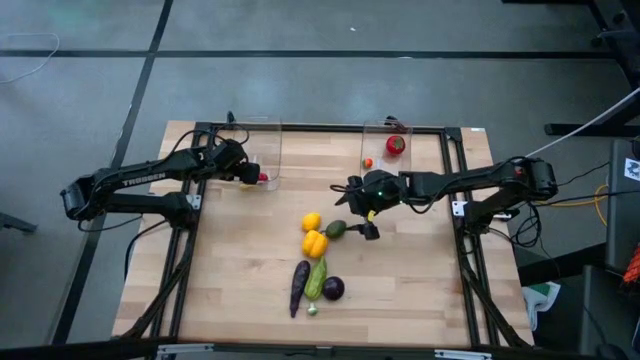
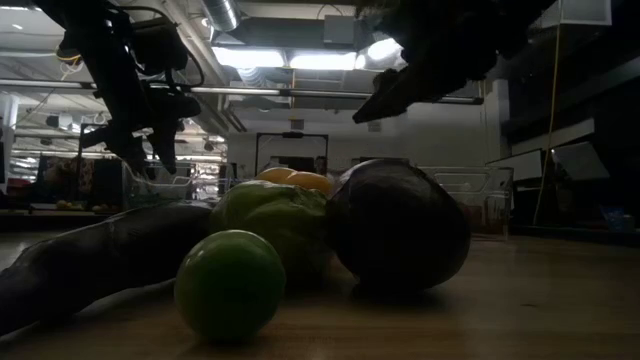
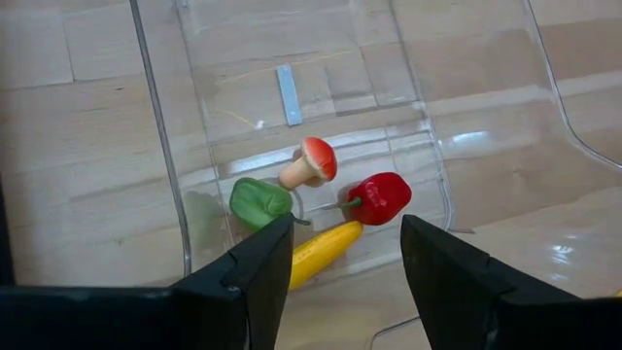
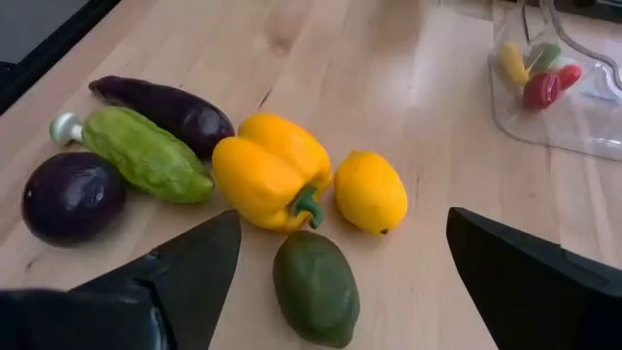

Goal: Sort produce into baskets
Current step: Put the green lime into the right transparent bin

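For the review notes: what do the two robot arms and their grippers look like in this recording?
Both arms are dark, near-black jointed links with black cables running along them. The left arm carries white lettering on its long link. The right arm shows a small green light near its wrist. The left gripper and the right gripper each have two flat, angular, matte black fingers tapering toward the tips.

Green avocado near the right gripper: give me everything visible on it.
The green avocado is a small oval toy, dull dark green, smooth and plastic-looking, whole. It lies on its side on the wooden table, alone at the edge of the loose pile. The yellow bell pepper and yellow lemon sit just beside it; contact cannot be told. The open right gripper hangs over it, one finger either side, not gripping.
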